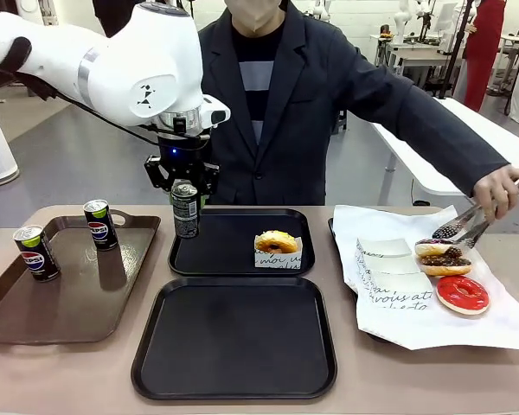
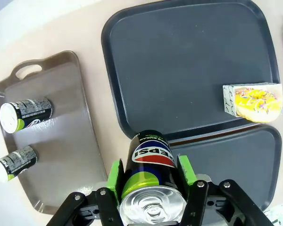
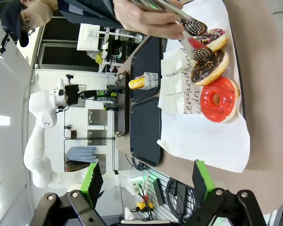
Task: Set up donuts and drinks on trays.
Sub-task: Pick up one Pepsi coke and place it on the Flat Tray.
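Where the brown tray with handle cut-outs lies at far left, near can and far can stand upright: slim, dark, silver-topped.

Left gripper: green pads clamped on held can, upright at the left edge of far black tray.

Far black tray: matte rounded square with a raised rim, bearing sleeved donut, a yellow-glazed ring in white script-printed paper.

Near black tray: matching.

White paper sheet: chocolate-topped donuts and glossy red donut. Person's hand holds metal tongs just beside the chocolate ones.

Right gripper: jaws apart.
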